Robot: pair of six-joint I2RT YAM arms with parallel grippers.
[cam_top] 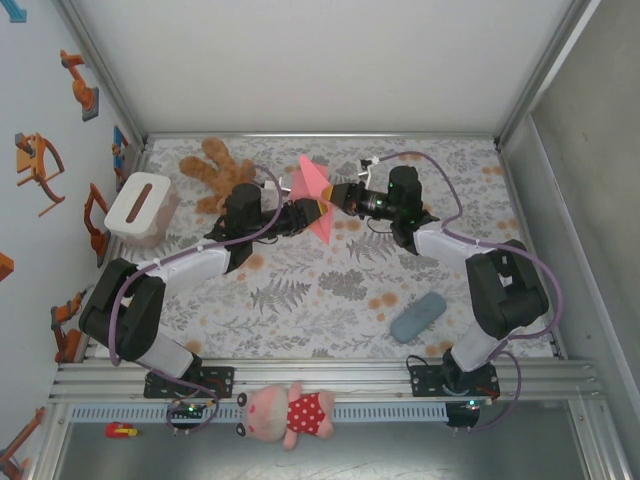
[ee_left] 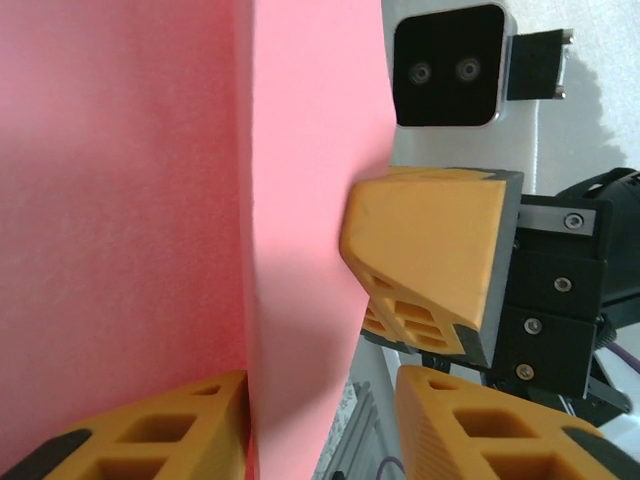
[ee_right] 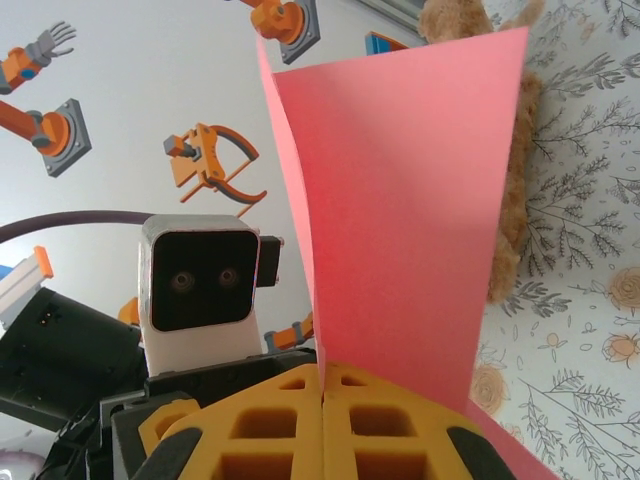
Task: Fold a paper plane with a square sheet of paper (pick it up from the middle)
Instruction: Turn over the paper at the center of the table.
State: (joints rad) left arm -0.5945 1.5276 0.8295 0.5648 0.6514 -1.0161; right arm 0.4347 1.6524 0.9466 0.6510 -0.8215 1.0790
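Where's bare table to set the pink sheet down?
Best: front-centre floral tablecloth, between left arm and right arm, left of the grey-blue oblong pouch. Also the far-right corner beyond the right arm. Crowded far-left: brown teddy bear, white slotted box.

This is a robotics lab test booth, not a home. White panel walls (cam_top: 300, 60) held in metal framing (cam_top: 110, 80) box in a small table, and the left wall carries stickers of orange robot arms (cam_top: 40, 165). Two real robot arms, the left (cam_top: 150, 290) and the right (cam_top: 490, 285), are bolted to an aluminium rail (cam_top: 320, 380) at the near edge. A leaf-print cloth (cam_top: 330, 290) covers the table, with props on it: a teddy bear (cam_top: 212, 170), a white box (cam_top: 142, 207), a grey-blue pouch (cam_top: 418, 316). A pink pig doll (cam_top: 290, 412) lies by the rail.
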